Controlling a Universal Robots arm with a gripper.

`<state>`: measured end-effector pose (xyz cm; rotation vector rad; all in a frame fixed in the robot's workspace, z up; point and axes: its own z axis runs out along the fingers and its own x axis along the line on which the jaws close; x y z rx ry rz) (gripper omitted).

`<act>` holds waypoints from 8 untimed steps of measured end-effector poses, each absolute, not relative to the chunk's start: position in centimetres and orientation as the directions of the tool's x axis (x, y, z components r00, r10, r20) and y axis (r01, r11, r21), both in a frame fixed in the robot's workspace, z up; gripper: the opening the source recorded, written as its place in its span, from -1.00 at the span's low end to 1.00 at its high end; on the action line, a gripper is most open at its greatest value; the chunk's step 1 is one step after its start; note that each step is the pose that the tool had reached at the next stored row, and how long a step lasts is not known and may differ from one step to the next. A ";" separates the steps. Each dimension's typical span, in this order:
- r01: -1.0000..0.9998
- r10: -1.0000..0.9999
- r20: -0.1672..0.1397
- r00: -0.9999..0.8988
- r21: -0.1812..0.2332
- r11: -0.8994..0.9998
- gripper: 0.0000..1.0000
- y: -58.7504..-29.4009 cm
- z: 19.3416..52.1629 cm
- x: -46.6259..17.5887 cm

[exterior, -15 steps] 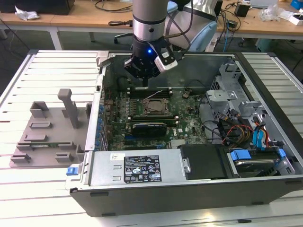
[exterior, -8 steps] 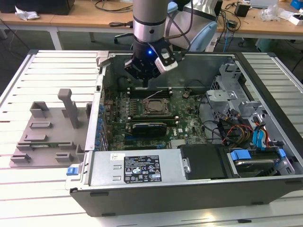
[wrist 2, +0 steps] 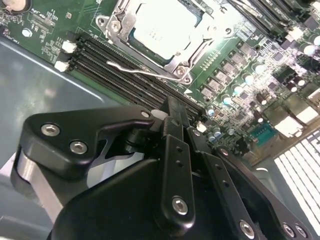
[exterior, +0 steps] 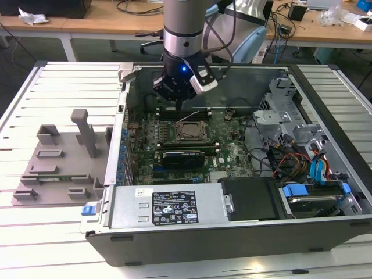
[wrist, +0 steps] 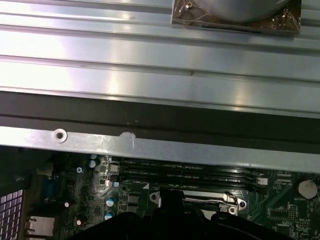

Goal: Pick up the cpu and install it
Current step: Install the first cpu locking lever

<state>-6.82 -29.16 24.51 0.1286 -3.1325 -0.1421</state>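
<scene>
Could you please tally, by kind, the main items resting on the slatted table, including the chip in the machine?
open computer case: 1
grey fixture tray: 1
cpu, lying in the motherboard socket: 1
Total: 3

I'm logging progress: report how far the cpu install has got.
Looks done: the cpu already lies in the motherboard socket, pale top showing inside the metal frame. In hand: nothing visible; the gripper hangs above the memory slots beside the socket. Left: the thin retention lever seems unlatched, though I can't be sure.
</scene>
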 end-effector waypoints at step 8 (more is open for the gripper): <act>-0.082 -0.082 0.000 -0.997 0.091 0.993 -0.79 -29.2 23.4 -6.8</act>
